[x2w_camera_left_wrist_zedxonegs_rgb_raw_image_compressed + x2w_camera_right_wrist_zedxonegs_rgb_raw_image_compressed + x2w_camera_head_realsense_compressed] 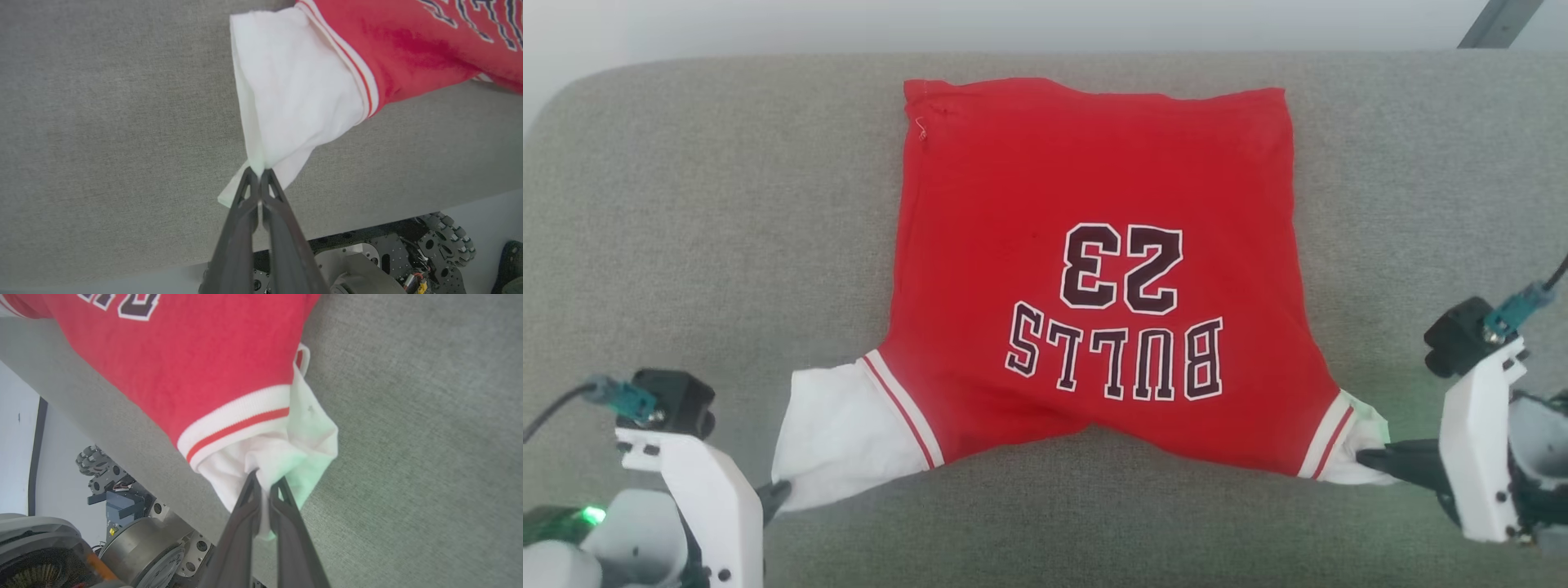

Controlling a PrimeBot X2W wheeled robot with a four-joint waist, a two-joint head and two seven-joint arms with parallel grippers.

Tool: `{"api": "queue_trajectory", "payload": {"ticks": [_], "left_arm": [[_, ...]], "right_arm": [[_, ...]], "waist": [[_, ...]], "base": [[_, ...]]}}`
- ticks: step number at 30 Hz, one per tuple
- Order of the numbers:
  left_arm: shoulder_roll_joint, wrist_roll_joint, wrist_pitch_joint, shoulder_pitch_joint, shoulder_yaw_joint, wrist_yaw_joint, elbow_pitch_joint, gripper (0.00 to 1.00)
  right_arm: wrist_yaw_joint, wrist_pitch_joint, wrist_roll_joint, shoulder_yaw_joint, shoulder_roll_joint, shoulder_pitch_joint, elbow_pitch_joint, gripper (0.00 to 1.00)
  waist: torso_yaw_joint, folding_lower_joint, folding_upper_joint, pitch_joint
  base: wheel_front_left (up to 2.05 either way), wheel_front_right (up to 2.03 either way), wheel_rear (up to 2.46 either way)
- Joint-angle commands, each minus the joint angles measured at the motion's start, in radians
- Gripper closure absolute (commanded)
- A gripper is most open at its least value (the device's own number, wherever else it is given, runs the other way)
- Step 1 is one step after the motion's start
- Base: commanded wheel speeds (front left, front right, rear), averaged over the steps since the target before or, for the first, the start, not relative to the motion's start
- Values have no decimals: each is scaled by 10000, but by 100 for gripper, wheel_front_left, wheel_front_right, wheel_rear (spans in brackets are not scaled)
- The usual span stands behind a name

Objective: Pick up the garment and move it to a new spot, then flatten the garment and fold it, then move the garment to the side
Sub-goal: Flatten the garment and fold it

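Clamped tight on white near corners of the garment [1094, 245]: left gripper [781, 492] at its left end, right gripper [1365, 460] at its right; stretched crosswise between.

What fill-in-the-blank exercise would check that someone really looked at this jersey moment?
The lettering on the garment spells ____.
Its printed number is ____.
The left tool and the right tool are each shut on its ____ inside fabric.
It lies spread on a ____ cushion.
Missing words: BULLS; 23; white; grey.
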Motion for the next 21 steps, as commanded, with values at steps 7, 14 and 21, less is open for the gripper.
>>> {"api": "queue_trajectory", "payload": {"ticks": [7, 14, 21], "left_arm": [[-809, 376, -833, -109, -288, -776, 1050, 100], [-1746, 593, -1227, -596, -648, -1527, 2368, 100], [-2283, 660, -1583, -873, -743, -1936, 2847, 100]], "right_arm": [[0, -1316, -2458, -299, 1412, 426, 863, 100], [-7, -1573, -3479, -79, 2335, 318, 1968, 0], [-6, -1787, -3762, -1448, 2337, -53, 1137, 0]], "waist": [[128, 0, 0, 261], [198, 0, 0, 269], [338, 0, 0, 451]], "base": [[0, 0, 0], [0, 0, 0], [0, 0, 0]]}}
